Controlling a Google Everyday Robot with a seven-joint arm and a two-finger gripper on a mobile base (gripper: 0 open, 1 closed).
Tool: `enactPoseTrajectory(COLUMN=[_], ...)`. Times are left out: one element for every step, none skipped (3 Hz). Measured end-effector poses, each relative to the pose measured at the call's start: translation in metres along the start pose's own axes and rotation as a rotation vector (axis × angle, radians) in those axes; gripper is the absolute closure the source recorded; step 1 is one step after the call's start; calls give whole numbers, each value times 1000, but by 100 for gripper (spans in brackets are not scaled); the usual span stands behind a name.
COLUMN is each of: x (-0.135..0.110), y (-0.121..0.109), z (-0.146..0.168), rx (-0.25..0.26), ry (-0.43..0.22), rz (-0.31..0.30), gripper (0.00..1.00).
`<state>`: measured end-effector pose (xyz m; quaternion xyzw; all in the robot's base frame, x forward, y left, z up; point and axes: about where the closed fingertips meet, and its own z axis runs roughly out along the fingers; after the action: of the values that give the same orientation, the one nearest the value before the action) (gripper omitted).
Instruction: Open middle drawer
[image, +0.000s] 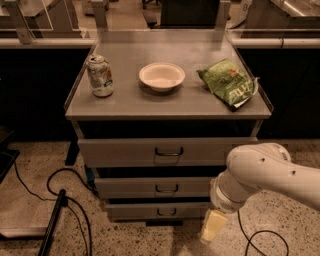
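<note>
A robotics lab or office workspace, by the look of it: a grey metal drawer cabinet (125, 152) stood on speckled terrazzo floor (40, 157), black cables (75, 200) trailed to the cabinet's left, and long counters (35, 43) with clear partitions ran behind it. The robot's gripper (214, 226) hung by the cabinet's front right.

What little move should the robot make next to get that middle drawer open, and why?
Probably move the hand down and across toward the dark loop handle on the middle drawer. The hand hangs beside the cabinet, well above the floor, touching no drawer, and the middle drawer looks shut.
</note>
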<state>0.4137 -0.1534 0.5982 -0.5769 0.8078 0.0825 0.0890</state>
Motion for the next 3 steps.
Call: enactPoseTrajectory(x=[-9,-10,-10], y=[-18,-36,-36], z=[22,52,53], rx=[19,-9,-10], ry=[-42,-70,-70], rz=[16,50,50], gripper=[0,0,0])
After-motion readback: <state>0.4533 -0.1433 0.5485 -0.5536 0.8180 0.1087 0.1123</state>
